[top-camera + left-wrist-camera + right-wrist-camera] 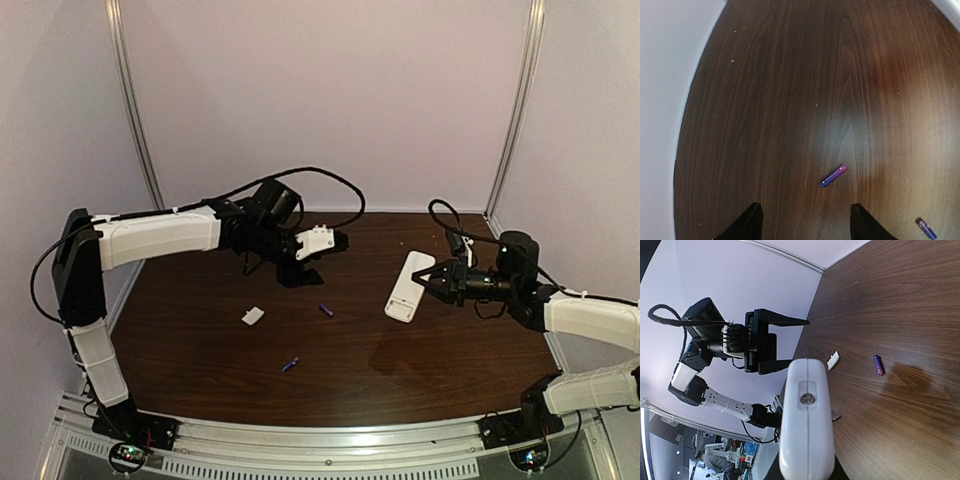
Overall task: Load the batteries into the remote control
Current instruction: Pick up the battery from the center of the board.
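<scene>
The dark wooden table [420, 370] is filling the floor of the booth, with pale walls standing around it. The left arm [160, 238] is reaching in from the left side, and its left gripper [806, 225] is hanging over the middle of the table with its jaws spread wide, holding nothing; only bare wood is showing between the two black fingertips [752, 222]. The right arm [590, 315] is stretching in from the right, and its right gripper [432, 280] is clamping the far right edge of the remote control [408, 287]. The remote is sitting right of centre, tilted, with its open battery compartment facing the overhead camera. Whether its near end is touching the wood cannot be told. A small white flat piece [253, 316] is lying on the table left of centre, apart from everything else. The two batteries are lying loose on the wood: one battery [326, 310] near the middle, between the white piece and the remote, and the other battery [290, 364] closer to the near edge.
</scene>
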